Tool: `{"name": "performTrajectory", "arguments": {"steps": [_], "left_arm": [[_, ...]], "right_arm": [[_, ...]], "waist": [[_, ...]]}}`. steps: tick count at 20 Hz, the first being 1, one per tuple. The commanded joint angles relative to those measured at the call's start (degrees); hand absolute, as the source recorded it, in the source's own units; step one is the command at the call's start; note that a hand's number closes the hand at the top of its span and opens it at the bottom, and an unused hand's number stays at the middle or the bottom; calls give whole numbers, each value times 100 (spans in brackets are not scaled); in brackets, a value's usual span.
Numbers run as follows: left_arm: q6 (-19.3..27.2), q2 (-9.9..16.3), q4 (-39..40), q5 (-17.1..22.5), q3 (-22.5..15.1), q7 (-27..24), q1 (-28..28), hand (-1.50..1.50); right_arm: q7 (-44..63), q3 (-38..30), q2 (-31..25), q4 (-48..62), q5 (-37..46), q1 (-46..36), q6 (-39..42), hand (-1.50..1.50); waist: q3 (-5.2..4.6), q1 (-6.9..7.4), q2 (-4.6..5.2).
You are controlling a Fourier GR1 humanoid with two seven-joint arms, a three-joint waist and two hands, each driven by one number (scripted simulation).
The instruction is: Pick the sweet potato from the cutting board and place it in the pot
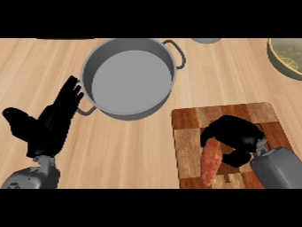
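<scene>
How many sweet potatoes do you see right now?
1. The sweet potato lies on the cutting board at lower right, with the right hand curled over its upper end. The hand may hide part of it.

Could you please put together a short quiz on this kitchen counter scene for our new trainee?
1. True or false: the sweet potato already lies inside the pot.
2. Which hand is at the sweet potato? A) left hand B) right hand
3. Fill in: the sweet potato lies on the ____.

Key:
1. False; the pot holds nothing and the sweet potato is still on the cutting board.
2. B; its fingers curl beside the sweet potato, while the left hand rests open left of the pot.
3. Cutting board.
</scene>
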Motion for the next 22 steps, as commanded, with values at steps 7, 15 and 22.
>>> {"name": "performTrajectory", "arguments": {"steps": [7,15,22], "left_arm": [[-15,-108,-310,-153,4,322,40,0],[-247,-6,-9,-2,166,-98,79,0],[-194,-158,134,-50,79,-188,-88,0]], "right_arm": [[-564,-418,58,-195,74,31,41,150],[2766,-1277,1836,-111,614,-181,-364,150],[4866,-960,2155,-643,889,-756,-1764,150]], "waist": [[-1,-3,-5],[-12,8,-32],[-4,40,-11]]}}
